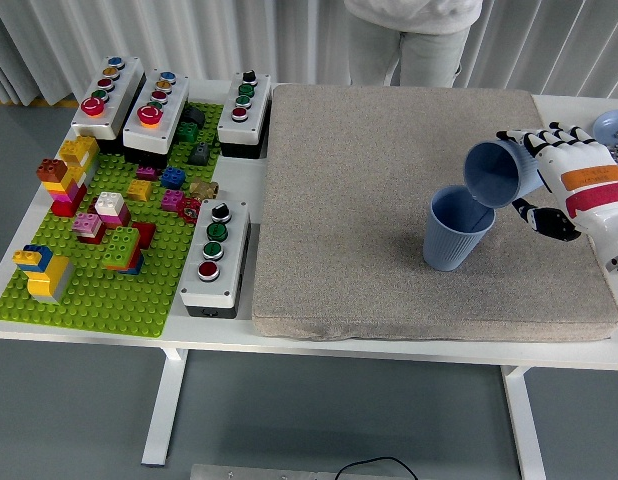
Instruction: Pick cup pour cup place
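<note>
Cup-holding right hand [564, 175] comes in from the right edge, its fingers wrapped around a tilted blue cup [501, 172]; the cup's mouth faces down and left, just over the rim of an upright blue cup [455, 228]; that second cup stands on the grey mat [369, 200]; left of the mat lie button boxes [215, 255] and a green brick plate [89, 290]; a person [409, 35] stands at the far side.
</note>
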